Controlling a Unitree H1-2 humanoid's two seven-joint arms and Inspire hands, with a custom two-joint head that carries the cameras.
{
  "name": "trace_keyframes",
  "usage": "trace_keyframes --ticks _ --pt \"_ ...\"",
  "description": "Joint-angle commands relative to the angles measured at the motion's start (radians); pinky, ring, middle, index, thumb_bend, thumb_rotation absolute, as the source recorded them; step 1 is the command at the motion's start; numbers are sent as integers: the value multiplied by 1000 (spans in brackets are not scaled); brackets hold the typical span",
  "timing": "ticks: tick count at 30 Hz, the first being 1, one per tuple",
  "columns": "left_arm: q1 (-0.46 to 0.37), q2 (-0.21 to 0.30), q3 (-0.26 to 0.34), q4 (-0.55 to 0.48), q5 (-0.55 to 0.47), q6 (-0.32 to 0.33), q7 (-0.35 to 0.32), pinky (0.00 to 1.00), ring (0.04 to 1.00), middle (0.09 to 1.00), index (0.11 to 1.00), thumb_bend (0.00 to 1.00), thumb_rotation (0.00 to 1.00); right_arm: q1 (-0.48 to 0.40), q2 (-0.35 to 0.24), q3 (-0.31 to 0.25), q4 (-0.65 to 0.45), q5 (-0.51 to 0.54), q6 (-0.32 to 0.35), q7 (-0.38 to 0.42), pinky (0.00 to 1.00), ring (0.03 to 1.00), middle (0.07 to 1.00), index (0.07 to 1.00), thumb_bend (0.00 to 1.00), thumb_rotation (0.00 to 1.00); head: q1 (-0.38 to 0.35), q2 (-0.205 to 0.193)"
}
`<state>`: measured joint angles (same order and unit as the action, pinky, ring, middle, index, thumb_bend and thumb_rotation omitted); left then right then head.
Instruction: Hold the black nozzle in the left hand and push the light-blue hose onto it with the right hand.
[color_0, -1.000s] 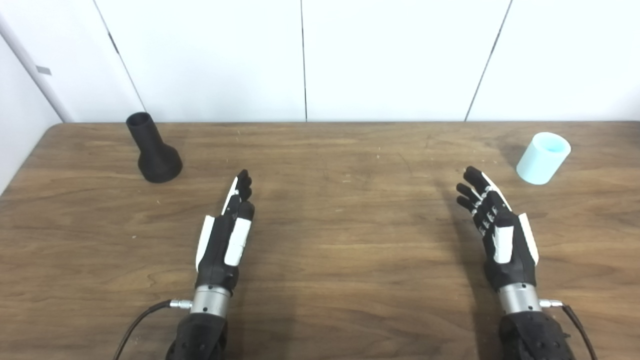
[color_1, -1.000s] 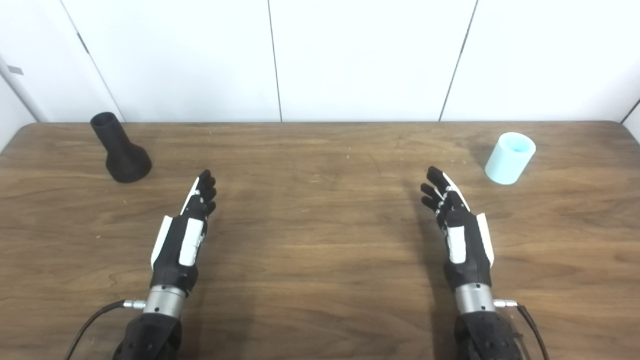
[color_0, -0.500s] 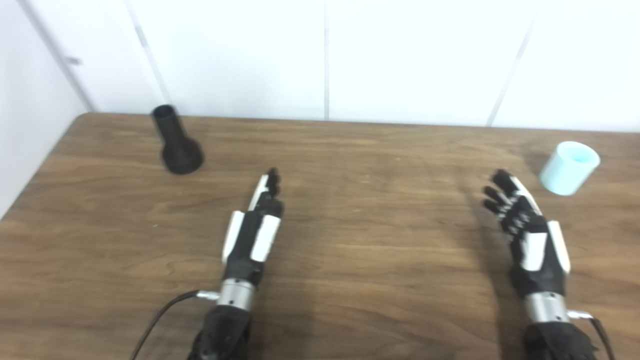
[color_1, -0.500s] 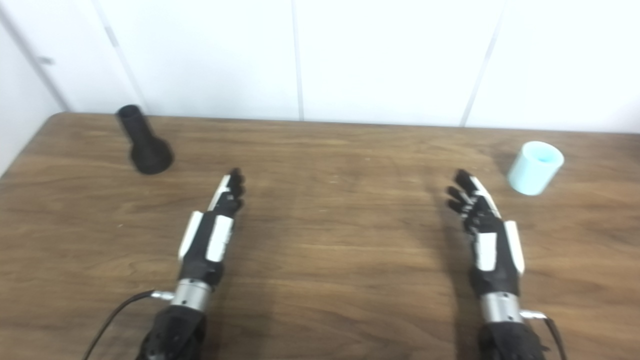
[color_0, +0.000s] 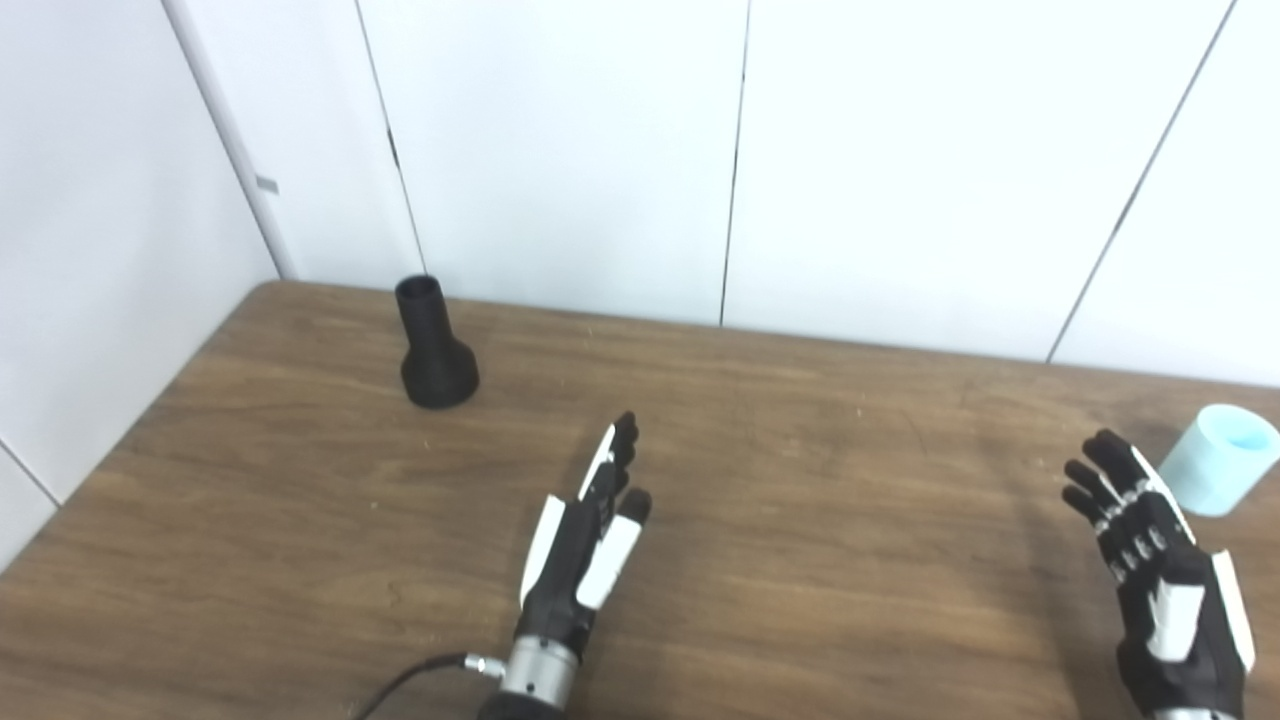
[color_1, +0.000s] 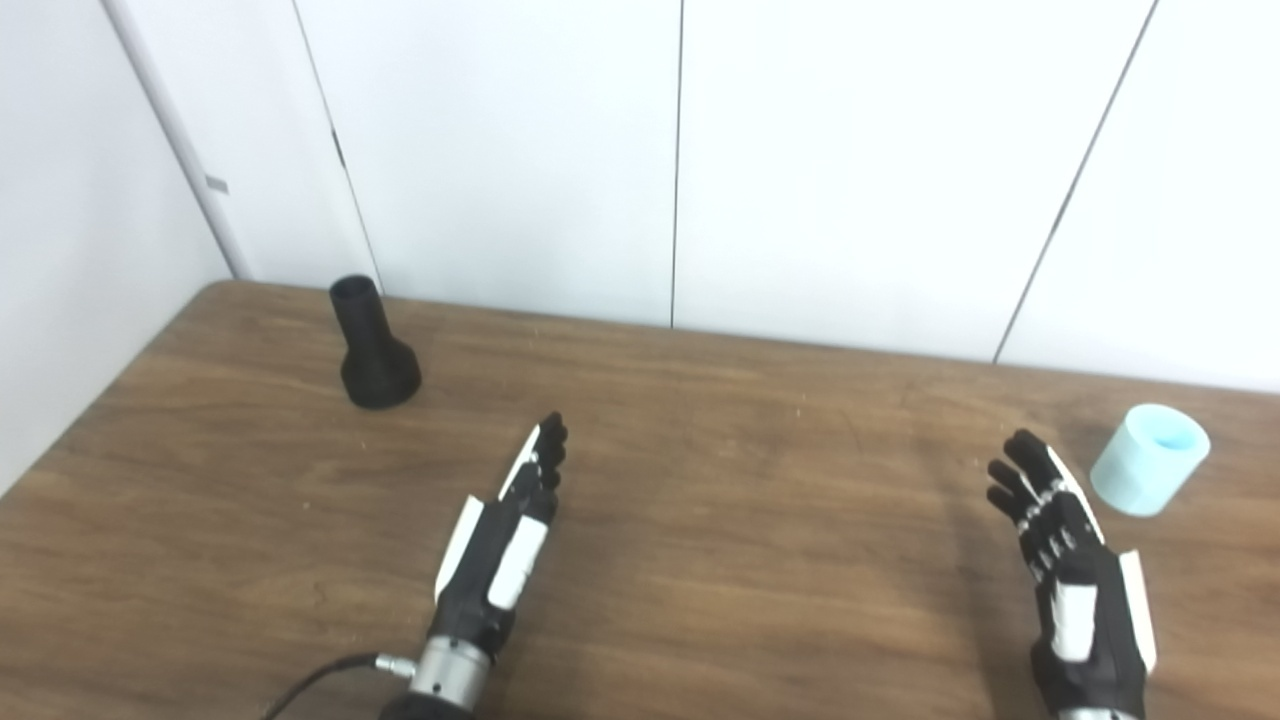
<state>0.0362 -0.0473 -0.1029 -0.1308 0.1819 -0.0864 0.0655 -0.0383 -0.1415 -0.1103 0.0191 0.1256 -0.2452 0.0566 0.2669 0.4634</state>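
The black nozzle (color_0: 435, 343) stands upright on its wide base at the table's far left, narrow end up. A short light-blue hose piece (color_1: 1148, 459) stands on end at the far right. My left hand (color_0: 588, 540) hovers over the middle of the table, fingers straight and apart, holding nothing, well short of the nozzle. My right hand (color_1: 1075, 580) is open too, palm turned inward, just left of and nearer than the hose, not touching it.
The wooden table (color_0: 820, 560) meets white wall panels (color_0: 560, 150) along its far edge; its left edge and rounded far-left corner show close to the nozzle. A black cable (color_1: 320, 685) trails from my left wrist.
The camera has swung up and to the left, so the whole scene has shifted right and down. Both hands stay open in much the same poses; nozzle and hose have not moved.
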Motion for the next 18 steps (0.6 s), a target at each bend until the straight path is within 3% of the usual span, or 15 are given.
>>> trace_keyframes --ticks 1,7,18 --pt "1 -9 -6 33 10 -48 14 1000 1000 1000 1000 939 1000 44 -6 -6 95 10 -44 16 862 882 906 888 726 1000 -1 -15" --pt "6 -6 -2 68 7 -88 14 1000 1000 1000 1000 941 1000 43 -6 -10 137 21 -79 30 863 886 912 890 701 1000 -9 -40" --pt "7 6 17 69 9 -87 15 1000 1000 1000 1000 923 1000 43 3 -9 161 24 -108 32 856 874 904 879 717 1000 -20 -50"
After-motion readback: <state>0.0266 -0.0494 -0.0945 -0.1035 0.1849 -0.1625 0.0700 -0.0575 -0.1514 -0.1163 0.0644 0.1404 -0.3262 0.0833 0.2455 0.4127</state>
